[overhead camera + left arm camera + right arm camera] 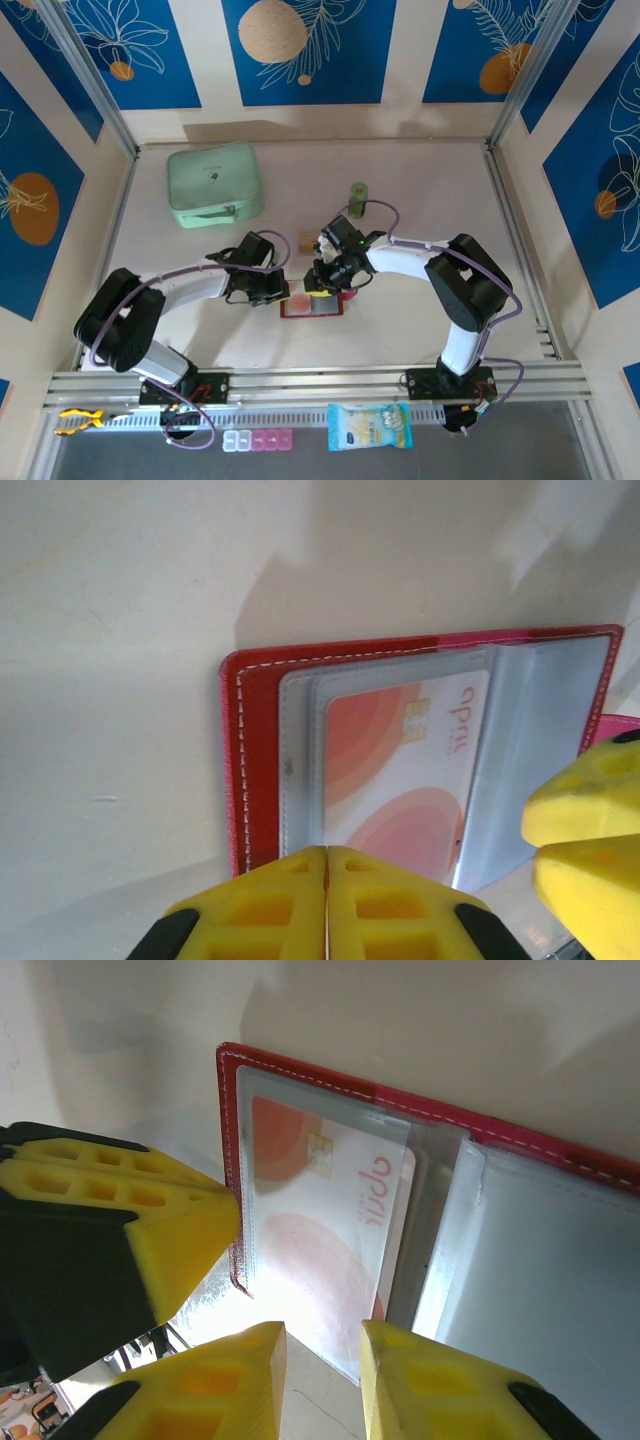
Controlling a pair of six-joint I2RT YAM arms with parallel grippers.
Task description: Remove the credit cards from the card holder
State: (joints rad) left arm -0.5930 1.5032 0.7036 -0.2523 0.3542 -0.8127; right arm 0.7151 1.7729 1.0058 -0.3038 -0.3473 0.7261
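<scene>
One credit card [320, 1210] sits inside the open card holder's [312, 308] clear sleeve [300, 1110]; left gripper [327, 880] clenched at its edge, right gripper [318, 1345] parted astride the card end, so we reckon extraction is starting: next, pinch and slide outward

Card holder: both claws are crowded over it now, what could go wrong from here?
1. The card sits inside a clear sleeve; the right claw, jaws apart at its edge, may pinch sleeve too and lift the whole card holder.
2. The left claw, shut at the holder's edge, is very close to the right one; a bump looks possible.
</scene>
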